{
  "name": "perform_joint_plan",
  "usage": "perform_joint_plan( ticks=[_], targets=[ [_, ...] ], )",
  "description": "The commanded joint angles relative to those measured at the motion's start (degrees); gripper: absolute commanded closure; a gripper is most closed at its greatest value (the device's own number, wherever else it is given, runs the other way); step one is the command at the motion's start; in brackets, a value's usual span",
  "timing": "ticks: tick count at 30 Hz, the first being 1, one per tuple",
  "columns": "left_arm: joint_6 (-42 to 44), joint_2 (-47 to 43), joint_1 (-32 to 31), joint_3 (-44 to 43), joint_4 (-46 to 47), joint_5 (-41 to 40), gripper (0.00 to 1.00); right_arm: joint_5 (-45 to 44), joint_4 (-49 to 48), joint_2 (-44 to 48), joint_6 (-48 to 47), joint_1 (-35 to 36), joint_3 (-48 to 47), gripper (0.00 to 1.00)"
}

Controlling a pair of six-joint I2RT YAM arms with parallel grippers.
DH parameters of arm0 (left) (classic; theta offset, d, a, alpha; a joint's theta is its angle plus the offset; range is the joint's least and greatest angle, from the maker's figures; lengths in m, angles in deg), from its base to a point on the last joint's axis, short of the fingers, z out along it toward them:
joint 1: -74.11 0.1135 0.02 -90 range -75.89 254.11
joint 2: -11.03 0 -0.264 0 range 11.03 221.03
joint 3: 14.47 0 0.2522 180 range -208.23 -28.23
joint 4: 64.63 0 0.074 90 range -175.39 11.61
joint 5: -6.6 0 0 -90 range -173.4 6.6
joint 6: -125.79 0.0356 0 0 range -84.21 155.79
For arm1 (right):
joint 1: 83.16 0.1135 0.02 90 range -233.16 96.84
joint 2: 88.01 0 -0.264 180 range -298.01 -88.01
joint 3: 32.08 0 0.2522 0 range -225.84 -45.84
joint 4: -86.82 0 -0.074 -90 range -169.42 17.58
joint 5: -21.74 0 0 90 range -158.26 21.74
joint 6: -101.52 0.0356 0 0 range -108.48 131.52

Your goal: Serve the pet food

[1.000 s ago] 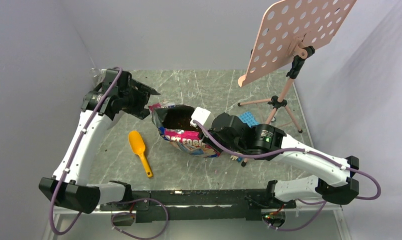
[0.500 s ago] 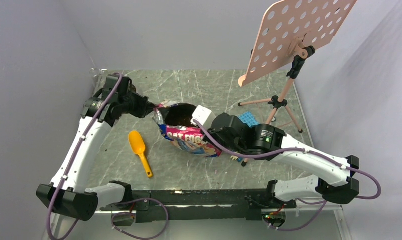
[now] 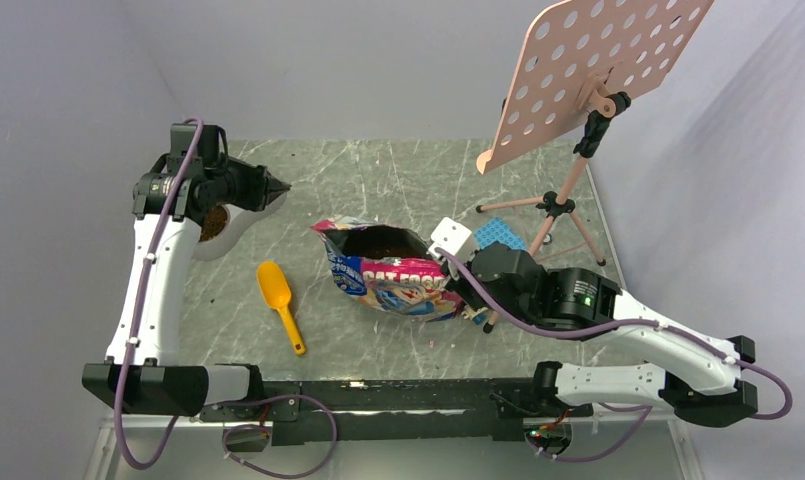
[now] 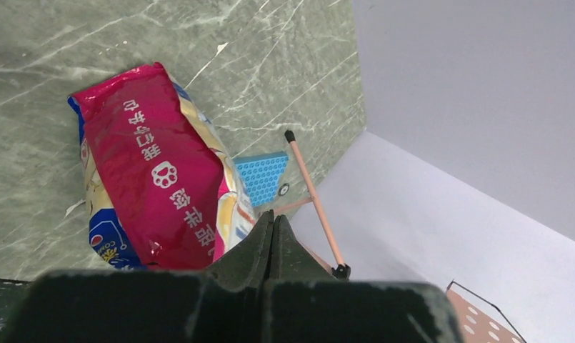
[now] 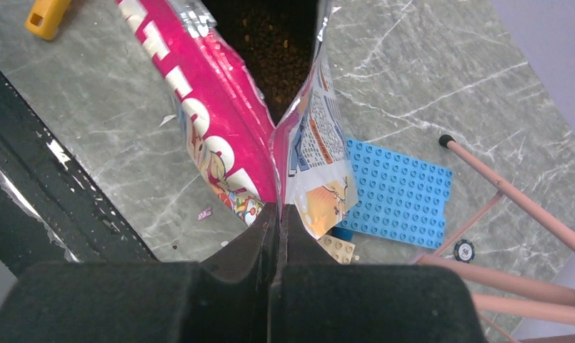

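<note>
Right claw [image 5: 278, 209]: jaws pinched together on the side seam of the pink pouch [image 3: 388, 278], holding it propped with its mouth open upward. Left claw [image 3: 281, 188]: jaws fully closed on nothing; its wrist view shows the tips meeting in air.

Change, last second:
- The left arm has left the pouch. It stood wide open at the far-left lip, closed there, and is now just behind and above that lip, a little apart from the pouch.
- The right arm has drawn back toward its base, and the pouch came with it, a little to the right.
- I read this as the mouth-spreading pull being over, or slipped. Either way the left arm is free for the orange scoop [image 3: 279, 297], which lies untouched on the table [image 3: 398, 170].
- Nothing has been served this second. The kibble [image 5: 273, 39] sits deep inside the pouch.

Hard to make out:
- The bowl stand [image 3: 240, 216] is mostly under the left arm. A brown patch in it may be kibble; I cannot confirm.
- The right fingertips are covered in the overhead view.
- The scoop is cut off in the right wrist view.
</note>
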Motion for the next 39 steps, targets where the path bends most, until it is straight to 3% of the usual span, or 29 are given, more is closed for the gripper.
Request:
perform_joint_plan(
  ticks=[1, 2, 3, 4, 5, 7, 14, 21, 30, 32, 33, 35, 36, 37, 39],
  targets=[
    [-9.40, -3.38, -0.26, 2.60, -4.89, 2.24, 1.00, -1.26, -1.64, -2.50, -0.91, 0.02, -4.36, 1.00],
    [-8.84, -4.44, -0.37, 3.57, -4.34, 2.72, 1.00, -1.16, -1.84, -3.03, -0.84, -0.03, -5.05, 1.00],
    [-8.10, -5.64, -0.58, 4.64, -4.22, 2.93, 0.89, -1.02, -2.04, -3.44, -0.73, 0.07, -5.50, 1.00],
    [-7.60, -7.03, -1.14, 5.68, -4.56, 2.69, 0.74, -0.68, -2.11, -3.81, -0.79, 0.06, -5.94, 1.00],
    [-7.60, -8.64, -2.08, 6.65, -5.15, 2.30, 0.50, -0.30, -2.10, -4.04, -0.94, -0.01, -6.26, 1.00],
    [-8.45, -11.71, -4.16, 9.16, -6.63, 2.98, 0.32, 0.33, -1.94, -4.56, -1.25, 0.04, -6.82, 1.00],
    [-16.23, -15.86, -15.45, 12.59, -6.89, 0.78, 0.27, 0.96, 0.00, -4.02, -1.11, -0.01, -6.89, 0.99],
    [-21.08, -7.06, -21.21, 6.78, -14.54, 1.49, 0.28, 0.44, 1.25, -3.42, -0.90, -0.03, -7.06, 1.00],
    [-23.41, -1.55, -23.89, 8.66, -10.71, 1.51, 0.30, -0.28, -0.12, -2.13, -0.69, 0.05, -6.06, 1.00],
    [-23.22, -2.79, -24.54, 11.34, -6.09, 1.92, 0.33, -0.67, -1.13, -1.80, -1.48, -0.04, -5.16, 0.99],
    [-23.36, -4.27, -24.57, 13.66, -2.05, 1.60, 0.37, -0.82, -1.61, -1.94, -1.96, 0.01, -4.91, 0.96],
    [-24.49, -9.90, -24.46, 19.05, 7.84, -1.54, 0.81, -1.24, -2.11, -3.15, -3.10, 0.02, -5.06, 0.87],
    [-25.36, -12.28, -23.75, 22.27, 12.42, -2.81, 0.93, -1.50, -2.29, -4.07, -3.62, 0.10, -5.49, 0.87],
    [-25.11, -14.13, -22.18, 24.07, 16.51, -3.38, 0.99, -1.83, -2.40, -4.84, -4.15, 0.07, -5.82, 0.87],
    [-22.58, -15.01, -17.15, 23.87, 18.57, -1.95, 1.00, -2.23, -3.21, -6.08, -5.15, 0.07, -6.38, 0.89]
  ],
)
